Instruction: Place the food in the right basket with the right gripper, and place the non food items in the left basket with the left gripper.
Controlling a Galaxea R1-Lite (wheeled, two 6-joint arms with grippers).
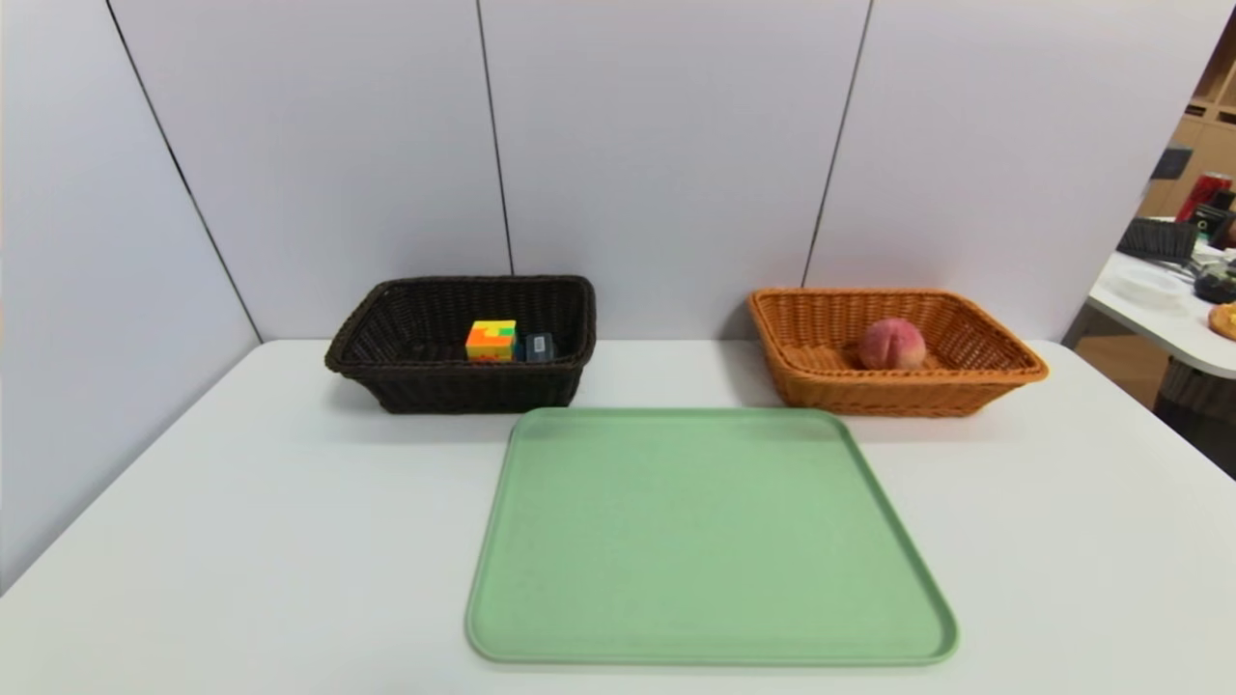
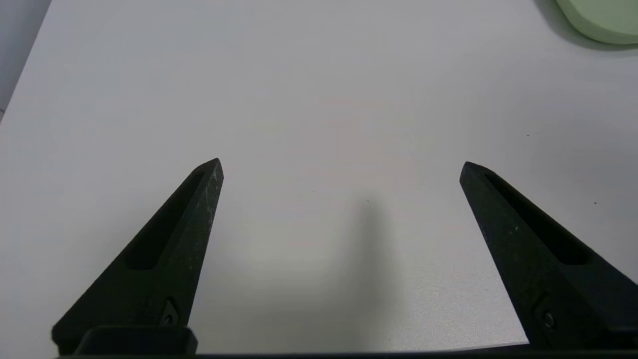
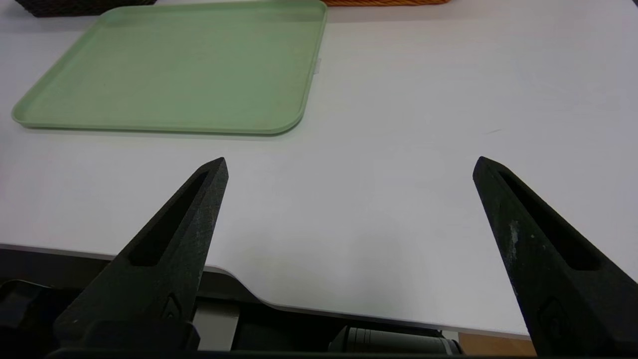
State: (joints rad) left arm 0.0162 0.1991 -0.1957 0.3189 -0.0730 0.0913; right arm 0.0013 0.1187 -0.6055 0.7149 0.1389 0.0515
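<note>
A pink-red peach (image 1: 891, 345) lies inside the orange-tan right basket (image 1: 1004, 362) at the back right of the table. The dark brown left basket (image 1: 386, 372) at the back left holds the orange, yellow and green puzzle cube (image 1: 491, 341) and, right beside it, the slim grey case (image 1: 538, 347). Neither arm shows in the head view. My left gripper (image 2: 341, 167) hangs open over bare white table with nothing between its fingers. My right gripper (image 3: 350, 163) is open too, empty, above the table's near edge.
An empty light green tray (image 1: 710, 536) lies in the middle of the white table (image 1: 193, 521), in front of both baskets; its corner (image 2: 605, 20) shows in the left wrist view and its rim (image 3: 279, 127) in the right. Grey wall panels stand behind. Another cluttered table (image 1: 1173, 299) is far right.
</note>
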